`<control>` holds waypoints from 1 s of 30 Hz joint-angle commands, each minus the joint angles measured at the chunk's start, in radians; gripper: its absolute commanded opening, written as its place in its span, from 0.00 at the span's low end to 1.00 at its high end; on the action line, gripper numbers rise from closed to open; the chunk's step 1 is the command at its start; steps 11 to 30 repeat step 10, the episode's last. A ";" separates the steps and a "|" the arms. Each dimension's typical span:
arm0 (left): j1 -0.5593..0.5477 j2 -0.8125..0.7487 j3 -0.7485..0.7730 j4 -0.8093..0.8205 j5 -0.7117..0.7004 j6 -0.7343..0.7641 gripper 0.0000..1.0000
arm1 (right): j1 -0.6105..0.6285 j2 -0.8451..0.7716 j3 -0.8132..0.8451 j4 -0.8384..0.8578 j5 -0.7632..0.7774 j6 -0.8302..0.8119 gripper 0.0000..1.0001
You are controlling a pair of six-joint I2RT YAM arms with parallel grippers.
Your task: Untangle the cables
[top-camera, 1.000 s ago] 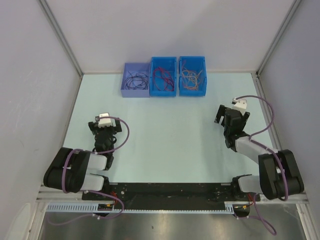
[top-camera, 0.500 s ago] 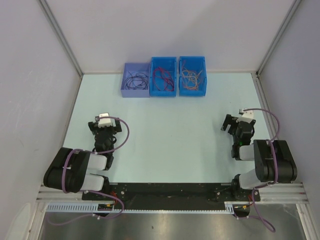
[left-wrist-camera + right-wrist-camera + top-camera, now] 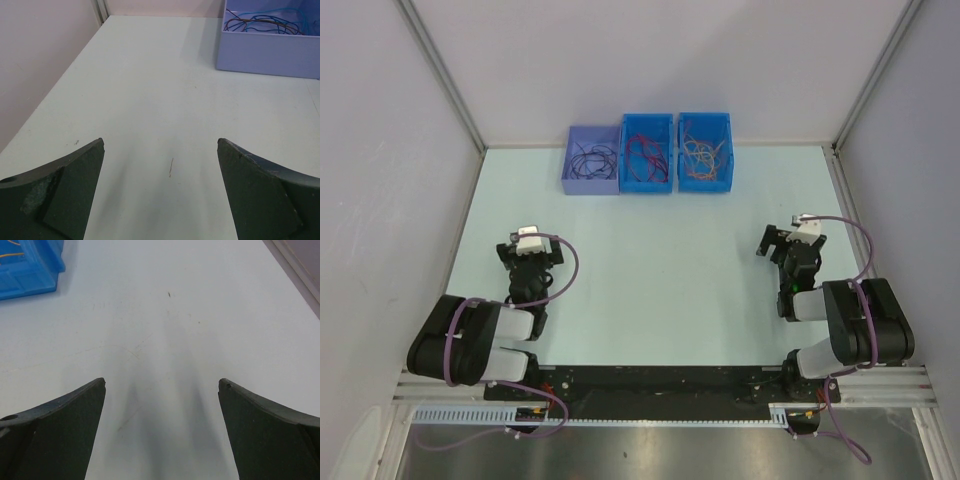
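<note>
The cables lie sorted in three bins at the table's far edge. Black and blue cables fill the purple bin. Red cables sit in the middle blue bin, orange-yellow cables in the right blue bin. My left gripper rests low at the near left, open and holding nothing; its wrist view shows the purple bin ahead to the right. On the near right my right gripper is open over bare table, with a blue bin corner at its upper left.
Grey walls enclose the pale table on three sides, with metal posts at the back corners. A black rail runs along the near edge between the arm bases. Thick purple cables loop over both arms.
The right arm has folded back toward its base, its gripper pulled nearer and lower. The left arm and the bins have not moved.
</note>
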 commanded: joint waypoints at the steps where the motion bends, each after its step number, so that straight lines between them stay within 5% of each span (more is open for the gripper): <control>1: 0.012 -0.009 0.023 0.057 0.028 -0.006 1.00 | -0.004 0.007 0.010 0.063 0.025 -0.009 1.00; 30: 0.012 -0.009 0.023 0.057 0.028 -0.006 1.00 | -0.010 0.004 0.013 0.055 0.012 -0.007 1.00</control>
